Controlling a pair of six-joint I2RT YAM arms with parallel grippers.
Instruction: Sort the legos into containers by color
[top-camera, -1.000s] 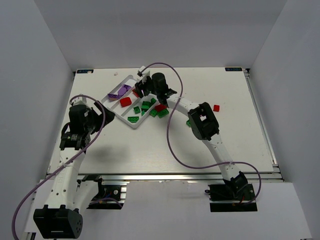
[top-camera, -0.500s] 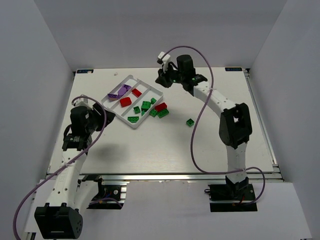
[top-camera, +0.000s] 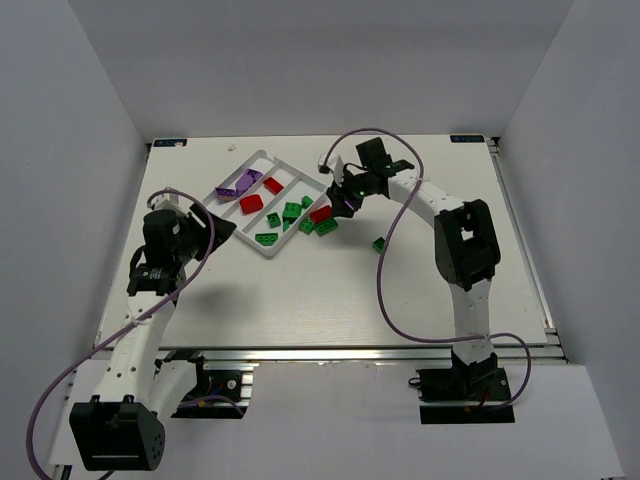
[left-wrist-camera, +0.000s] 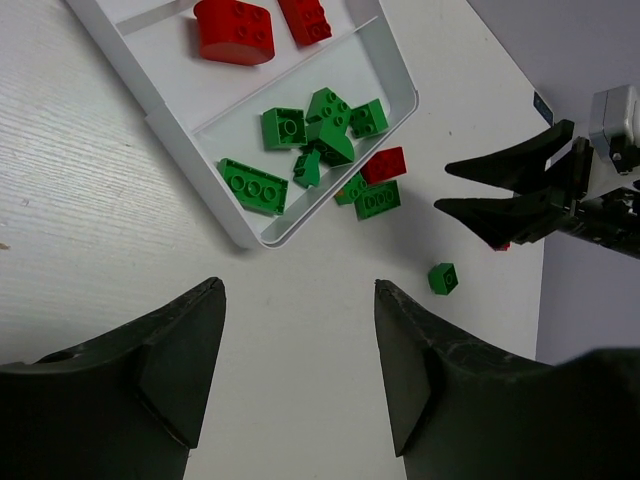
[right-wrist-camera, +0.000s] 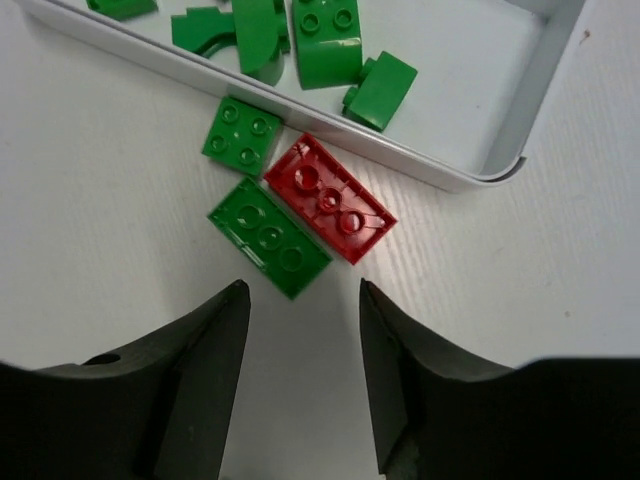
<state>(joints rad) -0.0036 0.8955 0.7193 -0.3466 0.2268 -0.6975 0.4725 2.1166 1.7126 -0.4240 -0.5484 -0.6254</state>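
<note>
Hovering over the tabletop (top-camera: 300, 290) just right of the white tray (left-wrist-camera: 195, 170), the right hand (right-wrist-camera: 300, 300) is seen with its fingers apart and nothing between them. Just left of that hand, and shown ahead of its fingertips in the wrist view, three loose legos are found outside the tray's near-right wall. A red brick (right-wrist-camera: 343, 212) is laid side by side against a long green brick (right-wrist-camera: 270, 238). A square green brick (right-wrist-camera: 241, 130) is set just beside both, close to the wall. A lone green brick (top-camera: 379, 243) is seen apart from these, nearer and to the right of the hand.

The left hand (left-wrist-camera: 297, 300) is held at the near left side of the tray, its fingers likewise spread and empty, with the tray's near corner just beyond them.

Inside the tray, green legos (left-wrist-camera: 300, 130) are gathered in the near-right compartment. Red legos (top-camera: 250, 203) are placed in the middle one, and purple legos (top-camera: 240, 183) in the far-left one.
</note>
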